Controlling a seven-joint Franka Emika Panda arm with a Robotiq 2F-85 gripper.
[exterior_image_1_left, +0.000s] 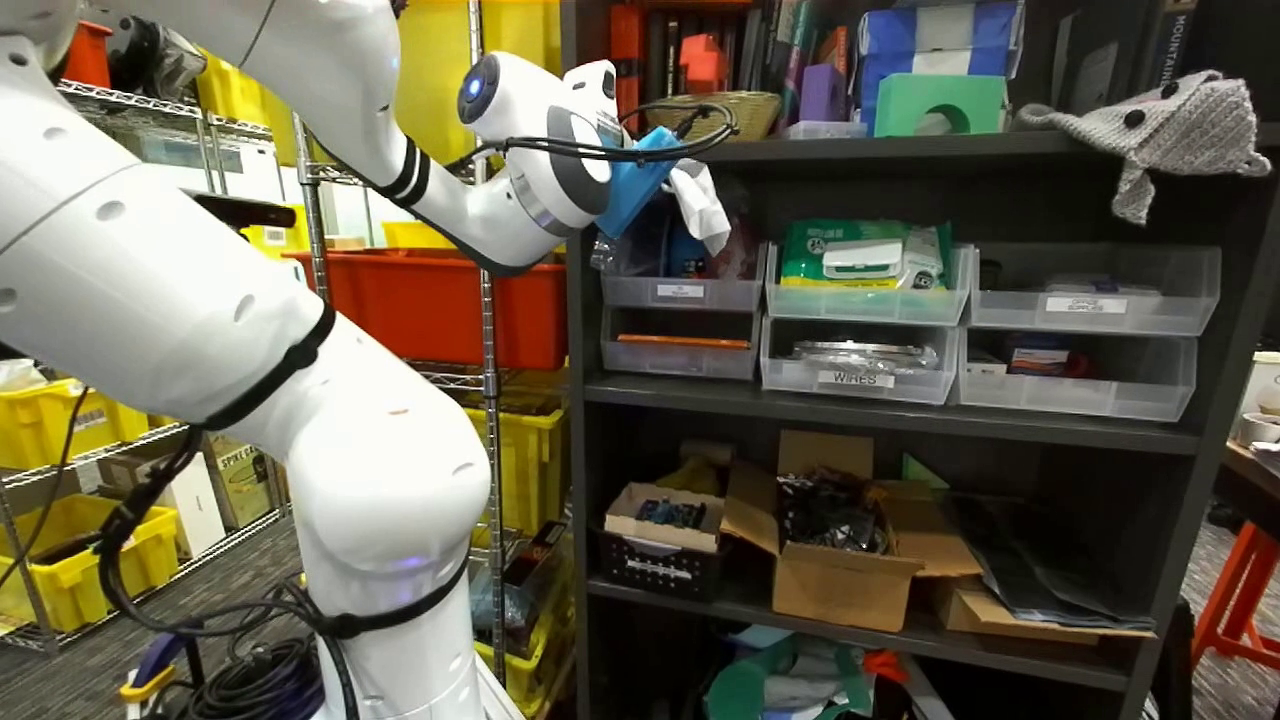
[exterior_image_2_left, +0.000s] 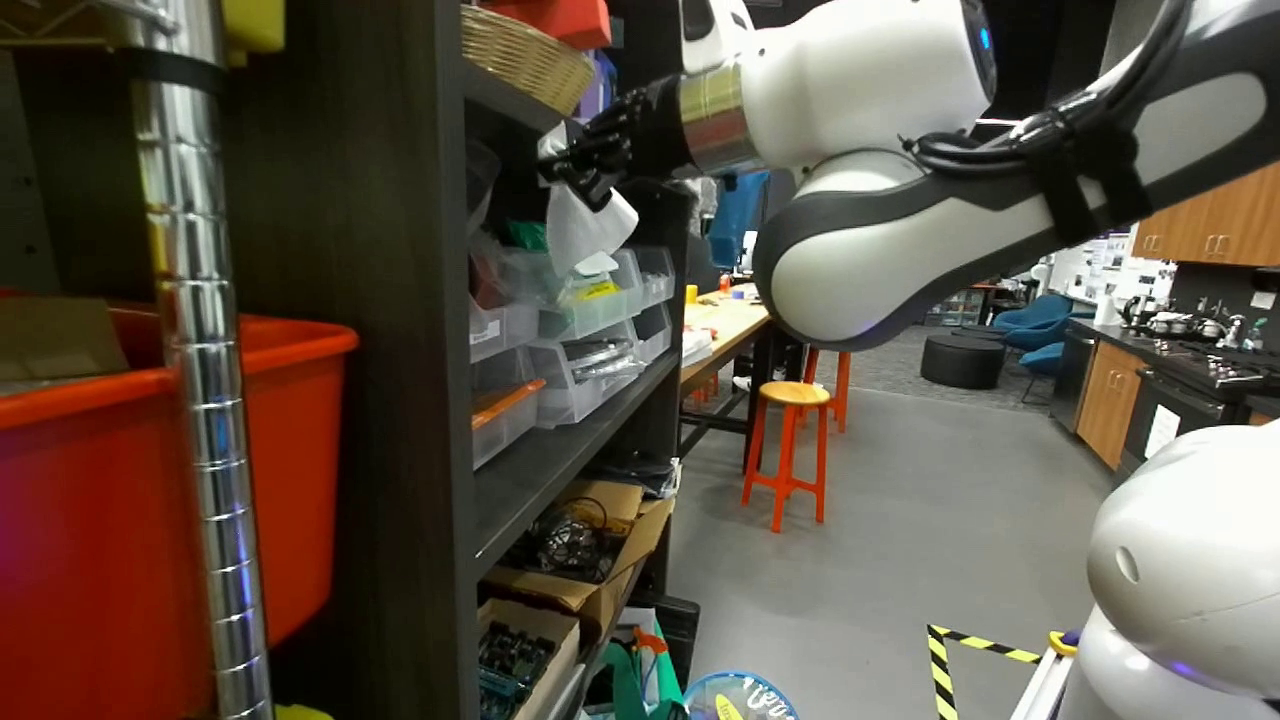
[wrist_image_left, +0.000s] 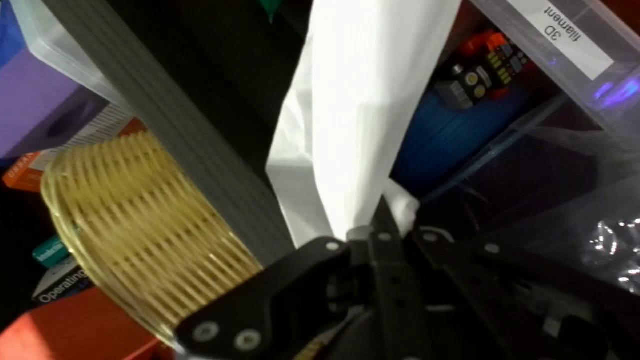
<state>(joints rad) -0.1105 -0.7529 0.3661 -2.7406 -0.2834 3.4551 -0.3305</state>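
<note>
My gripper (wrist_image_left: 375, 220) is shut on a thin white sheet (wrist_image_left: 365, 110), which looks like a tissue or wipe. In the wrist view the sheet spreads away from the fingertips, and a small crumpled end shows beside them. An exterior view has the sheet (exterior_image_2_left: 588, 225) hanging from the gripper (exterior_image_2_left: 590, 170), in front of the shelf's clear bins. From another angle the sheet (exterior_image_1_left: 703, 205) hangs above the left bin (exterior_image_1_left: 680, 290), and a blue piece (exterior_image_1_left: 635, 185) at the wrist hides the fingers. A green wipes pack (exterior_image_1_left: 810, 250) with a white lid lies in the middle upper bin.
A wicker basket (wrist_image_left: 145, 220) and the upper shelf board (wrist_image_left: 200, 150) are close beside the gripper. The bin labelled 3D filament (wrist_image_left: 565, 35) lies on the opposite side. Lower bins include one labelled wires (exterior_image_1_left: 855, 380). A metal rack post (exterior_image_2_left: 205, 400) and red tub (exterior_image_2_left: 290, 450) stand nearby.
</note>
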